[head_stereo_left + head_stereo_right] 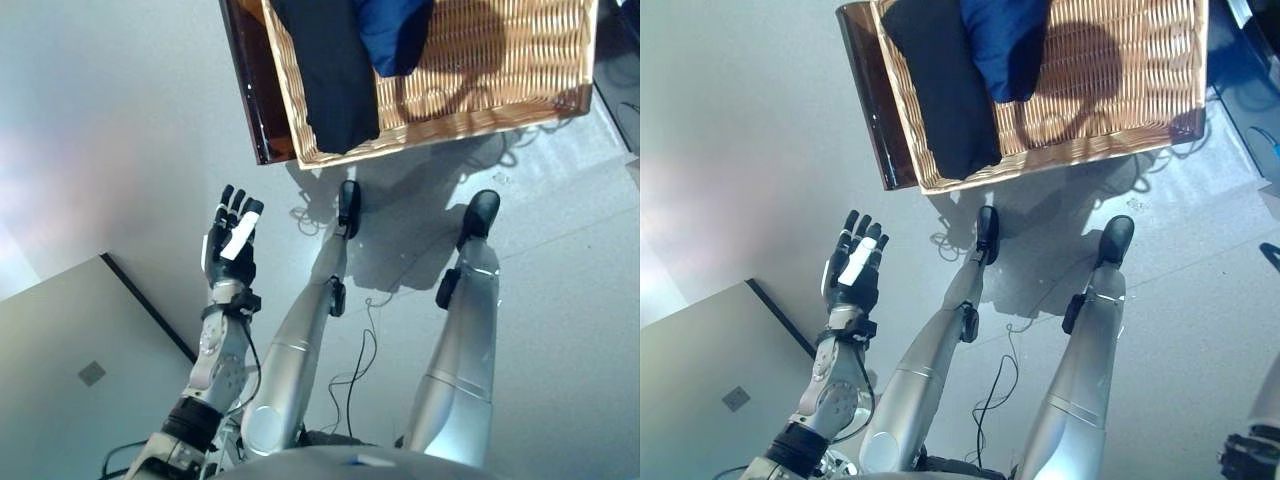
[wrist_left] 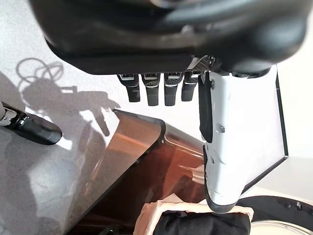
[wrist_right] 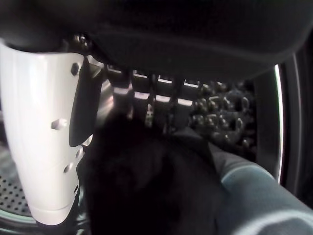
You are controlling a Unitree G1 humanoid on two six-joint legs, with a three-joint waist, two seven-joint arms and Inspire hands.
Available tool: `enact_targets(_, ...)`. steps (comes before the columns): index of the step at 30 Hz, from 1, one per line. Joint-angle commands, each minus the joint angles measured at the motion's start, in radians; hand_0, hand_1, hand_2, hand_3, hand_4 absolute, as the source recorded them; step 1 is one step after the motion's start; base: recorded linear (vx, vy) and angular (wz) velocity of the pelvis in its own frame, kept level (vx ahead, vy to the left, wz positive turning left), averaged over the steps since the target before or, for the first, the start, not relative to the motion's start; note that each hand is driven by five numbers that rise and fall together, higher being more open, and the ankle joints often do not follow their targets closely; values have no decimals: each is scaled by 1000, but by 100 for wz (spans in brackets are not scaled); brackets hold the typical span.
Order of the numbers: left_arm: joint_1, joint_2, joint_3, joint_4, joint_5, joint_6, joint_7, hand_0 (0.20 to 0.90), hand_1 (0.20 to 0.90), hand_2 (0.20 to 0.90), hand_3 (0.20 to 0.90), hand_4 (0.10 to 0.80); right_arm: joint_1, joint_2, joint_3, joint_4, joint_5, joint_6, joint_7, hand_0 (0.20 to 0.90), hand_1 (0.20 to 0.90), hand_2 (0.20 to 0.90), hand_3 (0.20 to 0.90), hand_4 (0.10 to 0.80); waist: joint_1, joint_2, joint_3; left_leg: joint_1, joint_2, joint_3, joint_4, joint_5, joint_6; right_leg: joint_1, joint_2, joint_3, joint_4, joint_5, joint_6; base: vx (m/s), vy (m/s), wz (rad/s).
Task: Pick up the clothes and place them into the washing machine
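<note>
Left hand (image 1: pixel 232 243) open, fingers straight.

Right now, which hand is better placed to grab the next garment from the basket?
Left. The left hand is open, empty and near the basket; the right hand is inside the drum against dark clothing.

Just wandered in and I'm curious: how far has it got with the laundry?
Partway. The right hand is inside the washer drum with dark clothing beneath it. A black garment and a blue garment wait in the wicker basket. The left hand hangs open, empty.
</note>
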Motion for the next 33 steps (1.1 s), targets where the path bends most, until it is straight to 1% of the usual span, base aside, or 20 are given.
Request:
enact_targets(1, 28, 76, 62, -58, 37, -81, 29, 900, 900, 900, 900, 800, -63, -71, 147, -83, -95, -76, -75, 900, 900, 900, 900, 800, 4, 64, 15, 0, 37, 30, 116, -151, -68, 88, 82, -32, -50, -47, -31, -26, 45, -2)
enact_targets(4, 27, 79, 59, -60, 40, -84, 30, 900, 900, 900, 900, 800, -48, -69, 139, -90, -124, -66, -100, 900, 900, 900, 900, 800, 3, 64, 18, 4, 35, 29, 116, -150, -68, 97, 78, -37, -56, -43, -29, -21, 25, -1)
enact_targets(7, 33, 91, 61, -72, 50, -87, 31, 900, 900, 900, 900, 800, -7, -61, 141, -99, -242, -19, -165, 900, 900, 900, 900, 800, 3, 63, 24, 9, 29, 25, 120, -146, -66, 118, 76, -44, -71, -30, -27, -51, 55, 0)
enact_targets(8, 33, 96, 64, -75, 55, -88, 32, 900, 900, 900, 900, 800, 4, -61, 157, -92, -305, 9, -177, 900, 900, 900, 900, 800, 6, 61, 24, 9, 27, 24, 120, -144, -66, 121, 75, -47, -77, -25, -26, -52, 42, 1)
enact_targets(10, 31, 103, 70, -81, 63, -92, 35, 900, 900, 900, 900, 800, 22, -55, 166, -104, -371, 29, -197, 900, 900, 900, 900, 800, 13, 60, 23, 9, 26, 20, 117, -140, -64, 129, 74, -55, -91, -15, -26, -45, 34, -2)
enact_targets(13, 29, 106, 81, -87, 63, -101, 42, 900, 900, 900, 900, 800, 57, -36, 138, -132, -392, 27, -218, 900, 900, 900, 900, 800, 20, 54, 23, 12, 26, 14, 106, -130, -64, 147, 71, -66, -125, 0, -23, -62, 49, -6)
enact_targets(19, 19, 99, 80, -74, 65, -107, 42, 900, 900, 900, 900, 800, 128, 2, 111, -164, -464, 36, -216, 900, 900, 900, 900, 800, 30, 47, 25, 13, 25, 4, 96, -115, -66, 175, 65, -79, -162, 21, -20, -53, 47, -2)
enact_targets(20, 17, 101, 83, -72, 63, -111, 40, 900, 900, 900, 900, 800, 144, 21, 101, -175, -478, 35, -218, 900, 900, 900, 900, 800, 34, 42, 22, 17, 22, 4, 92, -112, -65, 186, 63, -80, -178, 31, -17, -30, 36, 1)
enact_targets(21, 17, 101, 83, -72, 63, -111, 40, 900, 900, 900, 900, 800, 145, 21, 100, -175, -478, 35, -218, 900, 900, 900, 900, 800, 34, 42, 22, 17, 22, 3, 91, -112, -65, 187, 63, -80, -179, 31, -17, -66, 76, 0)
enact_targets(22, 13, 99, 87, -68, 60, -112, 38, 900, 900, 900, 900, 800, 161, 45, 102, -188, -507, 37, -216, 900, 900, 900, 900, 800, 37, 39, 21, 18, 20, 4, 89, -107, -66, 199, 60, -83, -195, 41, -16, -46, 57, 0)
enact_targets(27, 11, 99, 97, -69, 57, -117, 36, 900, 900, 900, 900, 800, 197, 84, 90, -204, -562, 45, -222, 900, 900, 900, 900, 800, 43, 33, 19, 26, 18, 2, 81, -100, -65, 224, 60, -89, -229, 58, -13, -33, 56, 0)
enact_targets(29, 11, 94, 102, -64, 55, -119, 39, 900, 900, 900, 900, 800, 216, 123, 72, -214, -580, 43, -225, 900, 900, 900, 900, 800, 47, 24, 23, 31, 18, 3, 78, -97, -61, 240, 60, -92, -247, 70, -10, -43, 48, -2)
enact_targets(32, 10, 90, 104, -57, 52, -117, 36, 900, 900, 900, 900, 800, 230, 141, 73, -214, -604, 50, -228, 900, 900, 900, 900, 800, 48, 21, 24, 41, 18, 3, 69, -92, -59, 256, 59, -95, -265, 76, -8, -31, 42, -3)
enact_targets(33, 11, 86, 103, -51, 50, -118, 35, 900, 900, 900, 900, 800, 250, 161, 81, -214, -640, 61, -227, 900, 900, 900, 900, 800, 50, 17, 24, 53, 19, 2, 61, -88, -56, 271, 59, -98, -277, 82, -9, -12, 40, -6)
